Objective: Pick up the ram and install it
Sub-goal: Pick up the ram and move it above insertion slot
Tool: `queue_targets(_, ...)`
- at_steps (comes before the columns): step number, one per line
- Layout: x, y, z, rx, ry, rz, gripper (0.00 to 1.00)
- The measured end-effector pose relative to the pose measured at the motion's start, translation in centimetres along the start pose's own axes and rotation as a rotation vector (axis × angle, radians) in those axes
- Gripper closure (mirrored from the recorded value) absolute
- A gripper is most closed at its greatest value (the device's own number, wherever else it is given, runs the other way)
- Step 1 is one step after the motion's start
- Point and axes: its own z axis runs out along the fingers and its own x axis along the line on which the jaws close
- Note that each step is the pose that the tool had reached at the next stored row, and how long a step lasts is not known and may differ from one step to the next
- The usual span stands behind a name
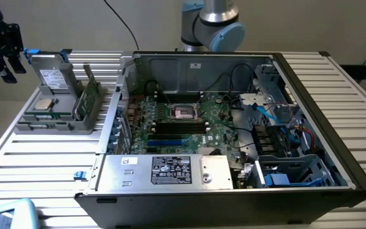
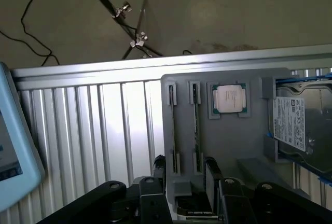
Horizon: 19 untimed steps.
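- The hand (image 1: 2, 67) hangs above the table (image 1: 36, 152), off to the exterior view's left of the grey holder (image 1: 49, 125). It touches nothing.
- In the wrist view its fingers (image 2: 211, 169) are part open and grip nothing.
- The ram (image 2: 195, 125) stands on edge in a holder slot beside the silver processor (image 2: 230, 98). A second stick (image 2: 171, 125) sits in the next slot, close alongside.
- The step in hand looks like the approach to the ram.
- Done well, I judge, the fingers centre over one stick alone and square to its length.
- The neighbouring stick is the likely snag, as a pad could catch it.
- The black slots (image 1: 179, 126) on the motherboard look empty, so nothing is installed yet.
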Motion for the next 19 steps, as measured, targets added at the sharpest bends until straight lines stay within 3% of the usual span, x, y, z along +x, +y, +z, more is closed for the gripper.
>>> queue_targets(19, 0.00, -0.05, 0.67, 0.0000, -0.0007, 0.000, 0.57)
